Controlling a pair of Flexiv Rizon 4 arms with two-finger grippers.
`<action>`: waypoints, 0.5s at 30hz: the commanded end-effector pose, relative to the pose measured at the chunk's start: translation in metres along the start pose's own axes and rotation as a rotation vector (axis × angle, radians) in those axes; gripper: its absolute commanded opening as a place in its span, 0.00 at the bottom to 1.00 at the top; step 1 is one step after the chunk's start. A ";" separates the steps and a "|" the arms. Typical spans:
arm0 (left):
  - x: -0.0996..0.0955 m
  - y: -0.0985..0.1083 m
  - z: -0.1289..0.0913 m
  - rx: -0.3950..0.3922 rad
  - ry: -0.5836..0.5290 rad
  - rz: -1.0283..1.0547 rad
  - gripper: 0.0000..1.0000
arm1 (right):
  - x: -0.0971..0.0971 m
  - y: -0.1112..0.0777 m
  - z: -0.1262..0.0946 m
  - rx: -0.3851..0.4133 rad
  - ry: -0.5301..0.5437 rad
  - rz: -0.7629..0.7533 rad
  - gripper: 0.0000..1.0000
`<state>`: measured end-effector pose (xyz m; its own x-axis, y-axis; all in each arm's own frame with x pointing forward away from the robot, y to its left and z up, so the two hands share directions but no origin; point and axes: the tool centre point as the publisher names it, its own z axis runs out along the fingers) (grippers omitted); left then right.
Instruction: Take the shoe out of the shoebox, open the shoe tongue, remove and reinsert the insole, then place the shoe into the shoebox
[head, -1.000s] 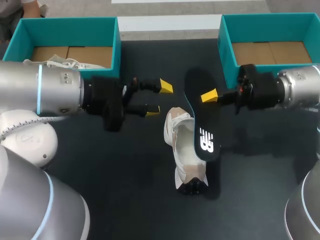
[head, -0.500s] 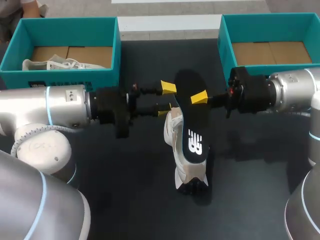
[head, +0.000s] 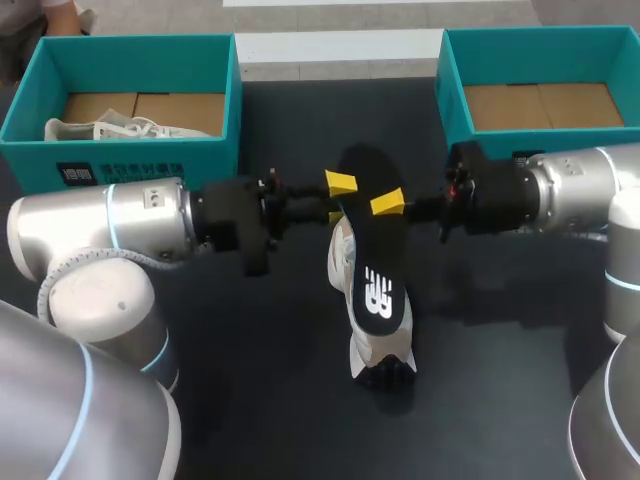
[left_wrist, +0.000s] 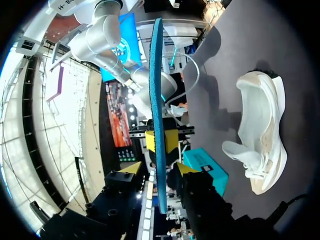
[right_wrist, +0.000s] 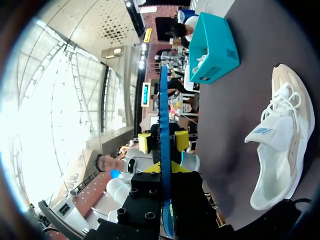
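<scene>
Insole (head: 375, 262) within grip of right claw (head: 386, 205), between spread fingers of left claw (head: 338, 198)

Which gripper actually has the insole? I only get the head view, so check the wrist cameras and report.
Observer: The right gripper is shut on the insole; the left wrist view shows both its yellow tips pressed against it.
Operator: Report the left one.
Observer: The left gripper is open. Its fingers flank the insole edge with a gap on each side.
Operator: Describe the shoe below the insole.
Observer: In the right wrist view, the shoe has its tongue pulled up, out of the opening.
</scene>
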<state>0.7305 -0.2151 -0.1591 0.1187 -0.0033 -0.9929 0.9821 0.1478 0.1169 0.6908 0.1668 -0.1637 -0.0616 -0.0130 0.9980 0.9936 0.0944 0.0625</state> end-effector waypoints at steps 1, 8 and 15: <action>0.003 0.001 0.013 -0.002 -0.001 0.000 0.37 | -0.003 0.003 0.006 0.000 0.002 0.000 0.00; 0.007 0.002 0.020 -0.005 0.000 -0.005 0.29 | -0.004 0.004 0.011 0.002 0.005 -0.005 0.00; 0.012 0.005 0.020 -0.026 0.003 -0.009 0.16 | -0.004 0.004 0.012 0.003 0.006 -0.006 0.00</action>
<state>0.7404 -0.2306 -0.1671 0.1066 -0.0002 -0.9943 0.9802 0.1681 0.1051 0.6929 0.1759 -0.1660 -0.0668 -0.0192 0.9976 0.9929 0.0974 0.0684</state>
